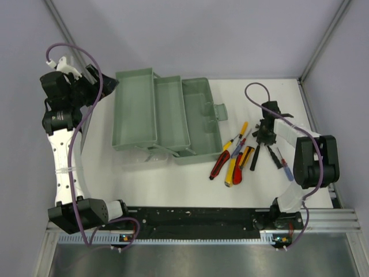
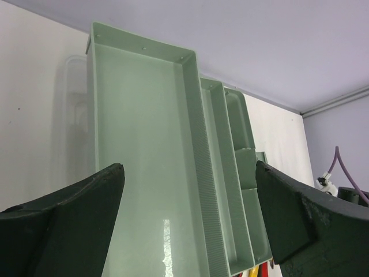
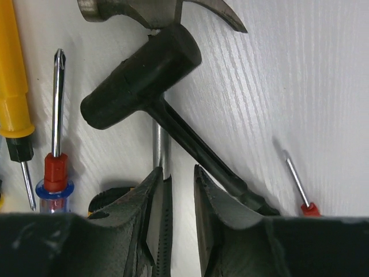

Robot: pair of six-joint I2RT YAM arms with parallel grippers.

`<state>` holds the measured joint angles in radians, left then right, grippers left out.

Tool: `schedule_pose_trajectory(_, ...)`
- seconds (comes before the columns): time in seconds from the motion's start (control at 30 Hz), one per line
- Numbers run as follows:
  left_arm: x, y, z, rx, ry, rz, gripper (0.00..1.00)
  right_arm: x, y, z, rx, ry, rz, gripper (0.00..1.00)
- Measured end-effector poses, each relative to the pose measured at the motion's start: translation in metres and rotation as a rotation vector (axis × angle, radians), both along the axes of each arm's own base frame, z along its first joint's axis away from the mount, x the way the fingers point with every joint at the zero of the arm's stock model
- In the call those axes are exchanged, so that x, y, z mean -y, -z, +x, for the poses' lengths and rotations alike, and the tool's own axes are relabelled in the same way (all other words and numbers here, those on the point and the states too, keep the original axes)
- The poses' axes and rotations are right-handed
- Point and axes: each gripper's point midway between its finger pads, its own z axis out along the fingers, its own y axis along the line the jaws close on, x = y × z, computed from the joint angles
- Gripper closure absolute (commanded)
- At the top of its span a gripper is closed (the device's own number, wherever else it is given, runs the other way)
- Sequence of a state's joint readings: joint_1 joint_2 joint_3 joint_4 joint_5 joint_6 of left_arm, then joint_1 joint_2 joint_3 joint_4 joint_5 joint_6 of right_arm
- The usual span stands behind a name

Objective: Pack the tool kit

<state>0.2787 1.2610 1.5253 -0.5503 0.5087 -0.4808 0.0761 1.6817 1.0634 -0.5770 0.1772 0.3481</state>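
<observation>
Grey-green rectangular plastic toolbox [image 1: 164,118] is sitting open left of table centre, its tiered trays stepping down to the right. Left gripper [image 2: 189,173] is hovering near the box's far-left corner, fingers spread wide and holding nothing. Red-handled utility knives [image 1: 219,164] and a yellow-handled screwdriver [image 3: 11,69] are lying clustered just beside the box's right edge. Right gripper [image 1: 266,134] is sitting low over the steel-headed claw hammer [image 3: 155,11], fingers narrowly apart astride its shaft; whether they are clamping it cannot be told. Bare white table [image 1: 173,184] is lying open along the toolbox's near edge.
</observation>
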Motion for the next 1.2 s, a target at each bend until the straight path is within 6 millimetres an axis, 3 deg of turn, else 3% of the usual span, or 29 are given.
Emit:
schedule_pose_trajectory(0.17,0.000,0.001,0.000,-0.003,0.000,-0.001,0.02,0.005,-0.006,-0.006,0.037,0.018,-0.021,0.61)
schedule_pose_trajectory(0.33,0.000,0.003,0.000,-0.006,0.000,-0.006,0.02,0.023,-0.032,0.000,0.147,0.134,-0.027,0.65)
schedule_pose_trajectory(0.43,0.000,0.007,0.001,-0.016,0.000,-0.012,0.02,0.063,-0.043,0.005,0.201,0.305,-0.023,0.65)
schedule_pose_trajectory(0.53,0.002,0.011,0.001,-0.024,0.005,-0.023,0.02,0.116,-0.045,0.006,0.212,0.502,-0.033,0.65)
schedule_pose_trajectory(0.6,0.003,0.012,0.001,-0.025,0.012,-0.030,0.02,0.143,-0.040,0.003,0.201,0.602,-0.045,0.64)
schedule_pose_trajectory(0.7,0.004,0.012,0.001,-0.024,0.019,-0.038,0.02,0.165,-0.023,-0.008,0.151,0.694,-0.057,0.64)
schedule_pose_trajectory(0.93,0.006,0.011,0.002,-0.021,0.023,-0.052,0.02,0.175,-0.007,-0.025,0.081,0.769,-0.054,0.65)
schedule_pose_trajectory(1.2,0.008,0.012,0.004,-0.025,0.035,-0.061,0.02,0.164,0.002,-0.030,0.058,0.775,-0.007,0.63)
